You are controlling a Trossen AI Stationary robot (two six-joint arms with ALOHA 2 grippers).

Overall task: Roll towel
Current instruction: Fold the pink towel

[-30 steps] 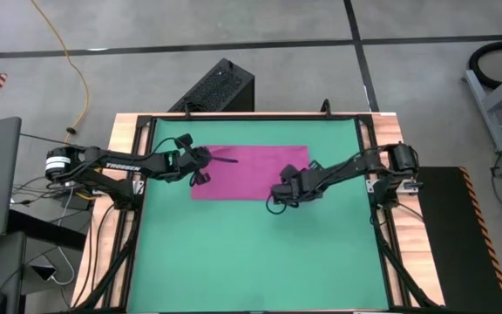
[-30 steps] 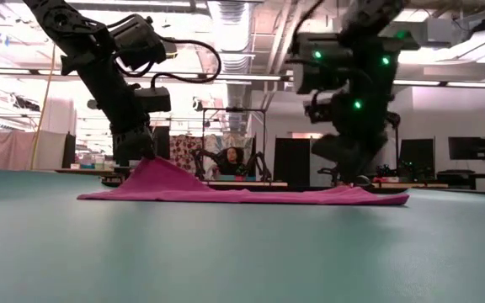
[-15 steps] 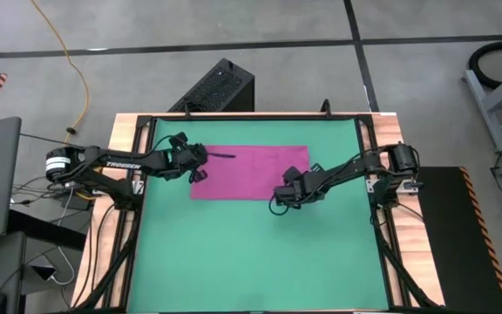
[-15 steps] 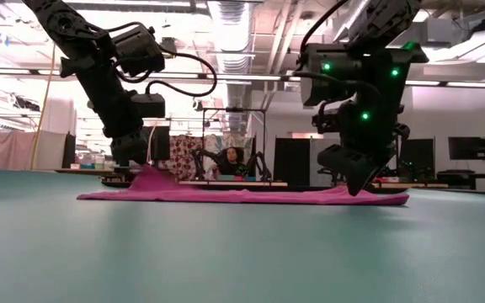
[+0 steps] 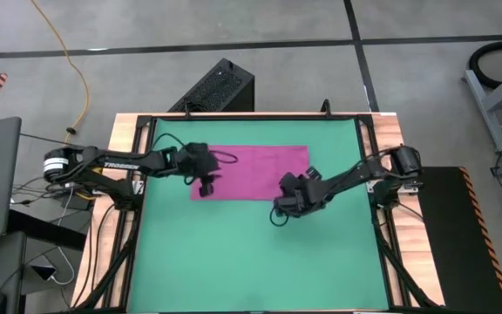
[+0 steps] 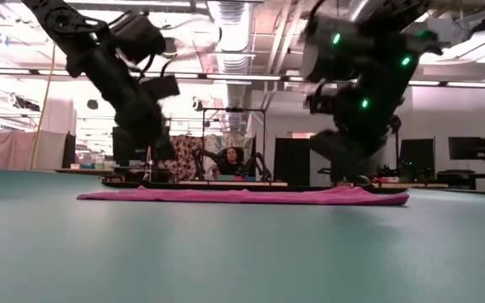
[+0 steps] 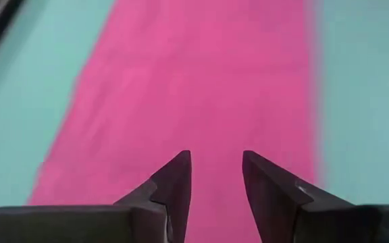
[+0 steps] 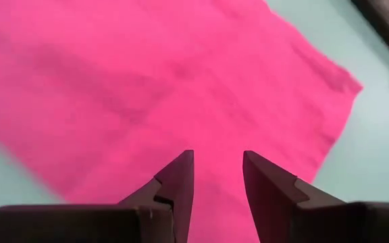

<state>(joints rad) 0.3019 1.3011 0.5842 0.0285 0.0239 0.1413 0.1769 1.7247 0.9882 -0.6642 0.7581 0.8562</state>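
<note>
High view: towel [image 5: 255, 172] flat, mat's far half.

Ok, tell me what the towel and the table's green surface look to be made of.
The towel: soft woven or knit cloth, matte magenta, judging by how limply it lies flat with faint creases in the wrist views. The fibre cannot be told.

The green surface: a smooth mat, possibly rubber or vinyl, with a slight sheen in the low view; uniform, no weave visible.
</note>
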